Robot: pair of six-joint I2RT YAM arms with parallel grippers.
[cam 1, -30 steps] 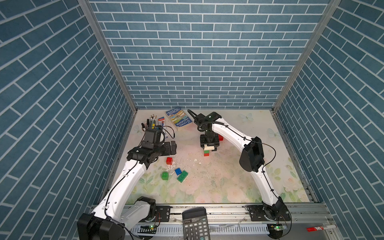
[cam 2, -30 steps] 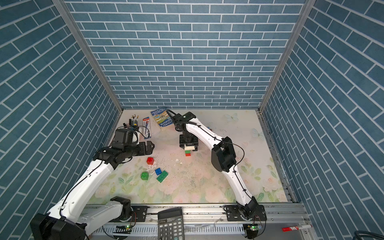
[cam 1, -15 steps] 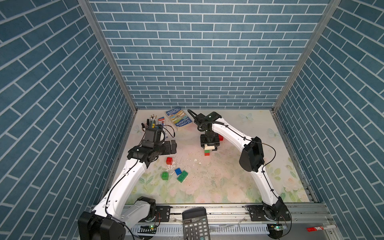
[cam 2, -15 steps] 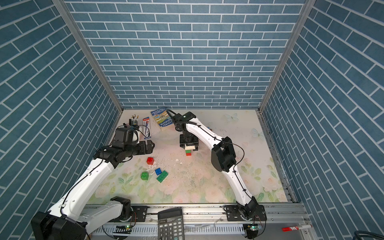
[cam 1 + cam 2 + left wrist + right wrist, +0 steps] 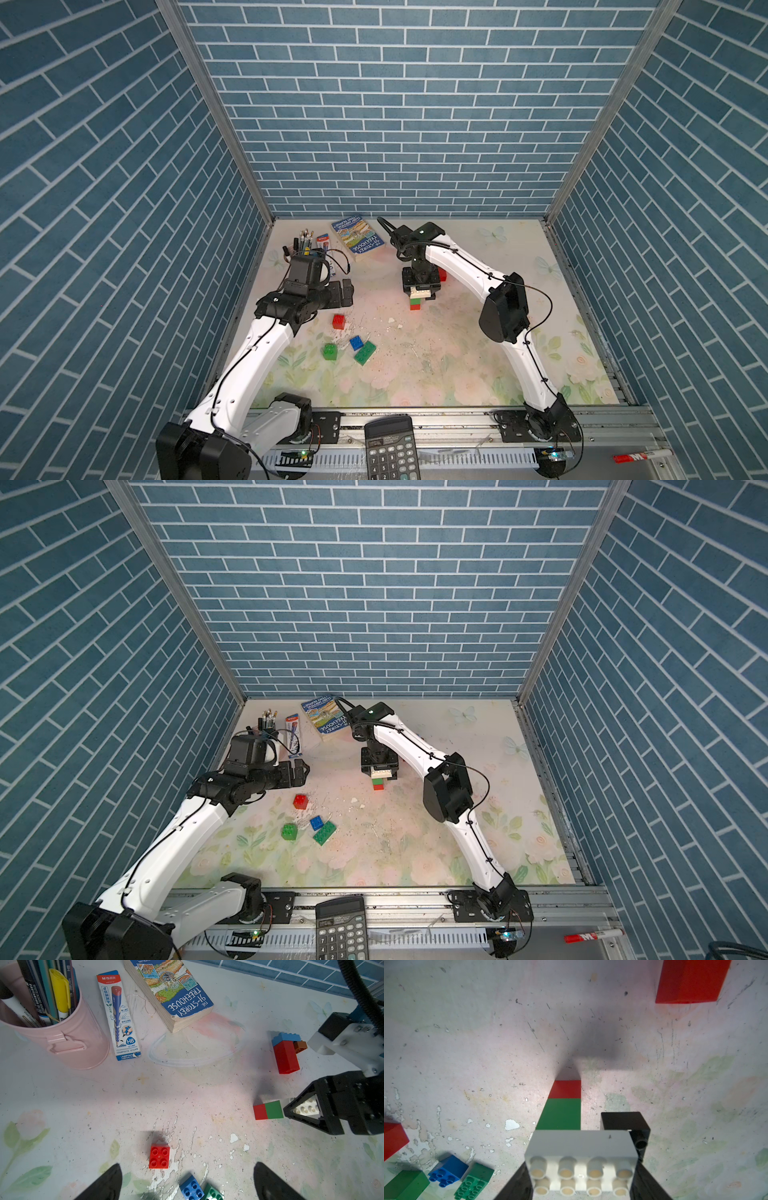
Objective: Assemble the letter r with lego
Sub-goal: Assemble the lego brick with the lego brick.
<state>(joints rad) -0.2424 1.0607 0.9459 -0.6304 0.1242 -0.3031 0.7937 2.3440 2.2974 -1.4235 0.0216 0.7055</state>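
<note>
Operator: Why is the right side parked on the build (image 5: 414, 302)?

Spotter: Your right gripper (image 5: 581, 1182) comes straight down on it, jaws roughly half closed and pinching the white oblong brick (image 5: 581, 1159) by its two ends; I'd judge you're pressing it home as the top bar of the r; beneath it the green brick (image 5: 560, 1113) sits on the red brick (image 5: 566, 1088), which stands on the table (image 5: 457, 365) towards the middle. Your left gripper (image 5: 345, 292) hangs spread as wide as it goes with nothing in it, near the loose red square (image 5: 338, 321); likely lined up for your next pick.

Operator: And the spares?

Spotter: A green oblong (image 5: 365, 353), a green square (image 5: 330, 351) and a blue square (image 5: 356, 342) lie close together beside your left arm (image 5: 257, 345); I'd guess they're left there so that arm can feed you without crossing the build.

Operator: What can't you make out?

Spotter: The tall red block (image 5: 285, 1057), with a light blue cap (image 5: 286, 1038) and a brown piece (image 5: 300, 1046) beside it, stands just beyond the build; in both top views your right arm (image 5: 465, 266) covers most of it. The black brick (image 5: 625, 1124) under the white's overhang merges with the black fingers (image 5: 517, 1184) from above; you can't tell whether it reaches the table, nor whether white is fully seated on green.
</note>
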